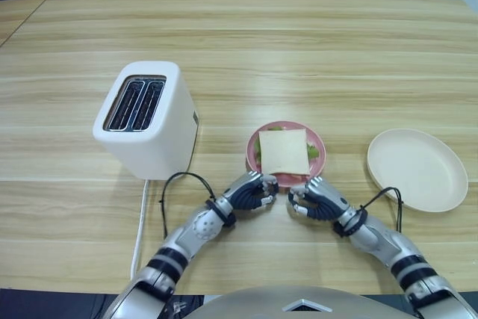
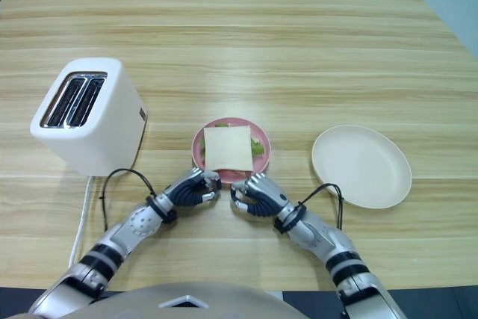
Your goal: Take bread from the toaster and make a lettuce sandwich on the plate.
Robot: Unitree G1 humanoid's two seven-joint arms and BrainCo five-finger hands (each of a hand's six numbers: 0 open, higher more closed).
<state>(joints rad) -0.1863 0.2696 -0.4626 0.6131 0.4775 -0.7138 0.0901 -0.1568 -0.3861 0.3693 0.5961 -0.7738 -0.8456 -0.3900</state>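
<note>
A white toaster (image 1: 147, 119) stands on the left of the wooden table, its two slots dark and without bread showing. A small pink plate (image 1: 317, 140) in the middle holds green lettuce (image 1: 313, 152) under a square slice of white bread (image 1: 284, 151). My left hand (image 1: 250, 191) moves low over the table just in front of the plate's near left rim, fingers curled and holding nothing. My right hand (image 1: 314, 199) moves close beside it at the plate's near right rim, also curled and holding nothing.
A larger cream plate (image 1: 416, 169) with nothing on it sits to the right of the pink plate. The toaster's white cord (image 1: 139, 225) runs toward the table's near edge. Wide bare tabletop stretches behind the plates.
</note>
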